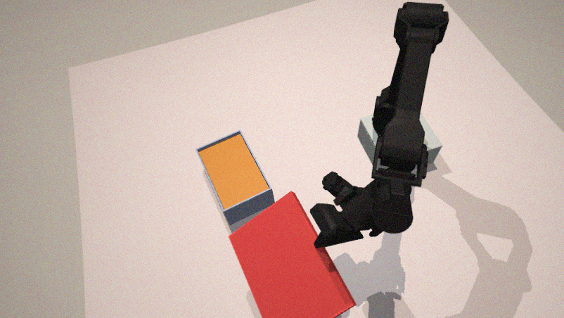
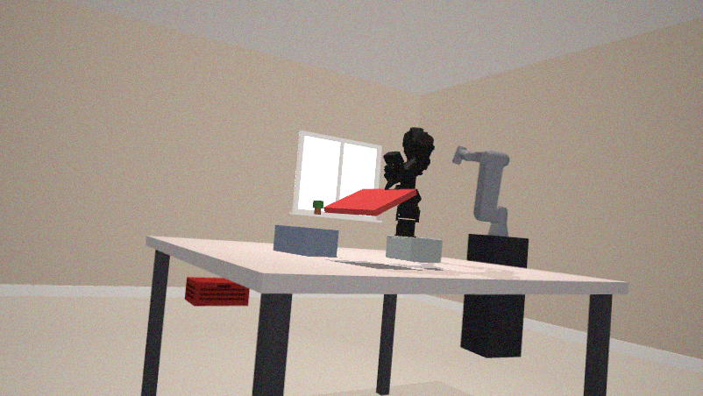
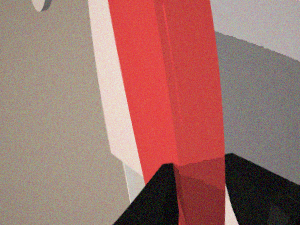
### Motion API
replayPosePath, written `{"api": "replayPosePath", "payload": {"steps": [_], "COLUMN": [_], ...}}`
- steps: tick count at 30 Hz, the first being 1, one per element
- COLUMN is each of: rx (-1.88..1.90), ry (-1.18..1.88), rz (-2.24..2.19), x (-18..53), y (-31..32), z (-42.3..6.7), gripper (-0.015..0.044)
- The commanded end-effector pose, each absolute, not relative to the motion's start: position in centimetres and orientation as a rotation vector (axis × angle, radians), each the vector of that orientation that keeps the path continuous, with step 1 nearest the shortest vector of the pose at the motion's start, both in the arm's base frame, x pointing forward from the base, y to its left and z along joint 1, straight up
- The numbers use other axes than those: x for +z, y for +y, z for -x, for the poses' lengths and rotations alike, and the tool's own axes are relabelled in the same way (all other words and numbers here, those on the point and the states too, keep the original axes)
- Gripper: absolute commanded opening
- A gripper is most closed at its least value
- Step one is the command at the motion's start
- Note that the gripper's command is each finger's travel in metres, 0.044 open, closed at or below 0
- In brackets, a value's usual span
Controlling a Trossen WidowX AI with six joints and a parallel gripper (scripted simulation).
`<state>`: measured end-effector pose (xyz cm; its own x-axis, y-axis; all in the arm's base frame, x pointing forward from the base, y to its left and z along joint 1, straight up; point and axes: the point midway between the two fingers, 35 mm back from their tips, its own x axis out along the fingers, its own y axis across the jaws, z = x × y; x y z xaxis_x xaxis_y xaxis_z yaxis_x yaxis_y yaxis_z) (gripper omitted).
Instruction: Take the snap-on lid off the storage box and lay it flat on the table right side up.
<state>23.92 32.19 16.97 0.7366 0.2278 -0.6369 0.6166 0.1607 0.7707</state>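
While the gripper (image 1: 321, 233) pinches one long edge, the red lid (image 1: 286, 256) hangs well above the table (image 1: 138, 98), near its front edge, tilted slightly. Broad, thin and flat, it looks stiff and light; held at one rim, it may sag or twist. Behind it the blue-walled storage box (image 1: 252, 205) stands open on the table, its orange inside showing.
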Motion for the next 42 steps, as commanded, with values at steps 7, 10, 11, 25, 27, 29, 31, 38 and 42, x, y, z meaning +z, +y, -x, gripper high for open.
{"api": "replayPosePath", "payload": {"steps": [7,10,11,25,27,29,31,38,42], "rx": [-0.316,-0.316,-0.316,-0.316,-0.316,-0.316,-0.316,-0.316,-0.316], "ry": [0.740,0.740,0.740,0.740,0.740,0.740,0.740,0.740,0.740], "rz": [-1.420,-1.420,-1.420,-1.420,-1.420,-1.420,-1.420,-1.420,-1.420], "x": [16.2,16.0,15.9,14.8,14.6,14.5,14.3,13.7,13.4], "y": [32.1,32.1,32.1,32.1,32.1,32.2,32.2,32.2,32.2], "z": [-24.0,-24.0,-24.0,-24.0,-24.0,-24.0,-24.0,-24.0,-24.1], "gripper": [0.0000,0.0000,0.0000,0.0000,0.0000,0.0000,0.0000,0.0000,0.0000]}}
